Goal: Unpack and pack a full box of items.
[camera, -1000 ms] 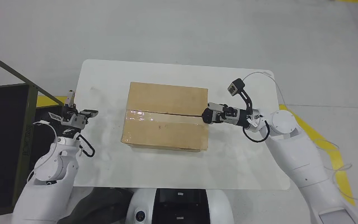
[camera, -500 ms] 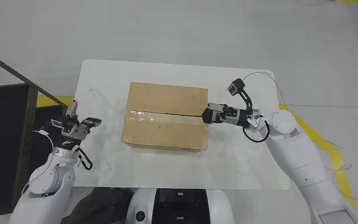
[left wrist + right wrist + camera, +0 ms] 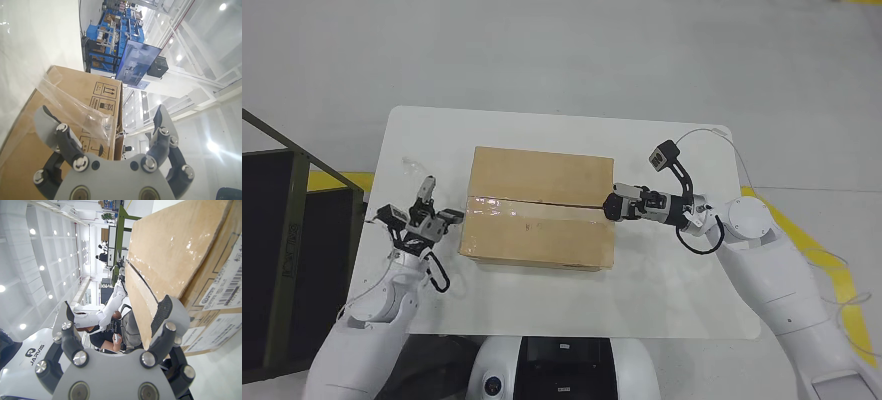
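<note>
Top view puts the box (image 3: 537,208) in the middle of the bench (image 3: 672,290), with flaps down and nothing unpacked, so I judge I am at the very start: getting it open.

My left tool (image 3: 430,207) is just beside the box's left end, level with the centre seam, its fingers spread wide and holding nothing. My right tool (image 3: 612,204) is at the box's opposite end, on the same seam line. It is also spread, with one finger pad (image 3: 160,311) lying against the flap edge there and the other well clear of the cardboard.

The box is plain brown cardboard with glossy clear tape along the seam. A crinkled, loose tail of that tape (image 3: 79,109) hangs off the left end, right between my left fingers. Near my right tool the seam shows as a dark slit, so the tape there looks cut or parted. Handling marks and labels are printed on both ends.

Next, I think, the left tool must close on that tail and peel it away, or the right must lever up a flap. Thin film slips easily, so the pinch needs to be firm.
</note>
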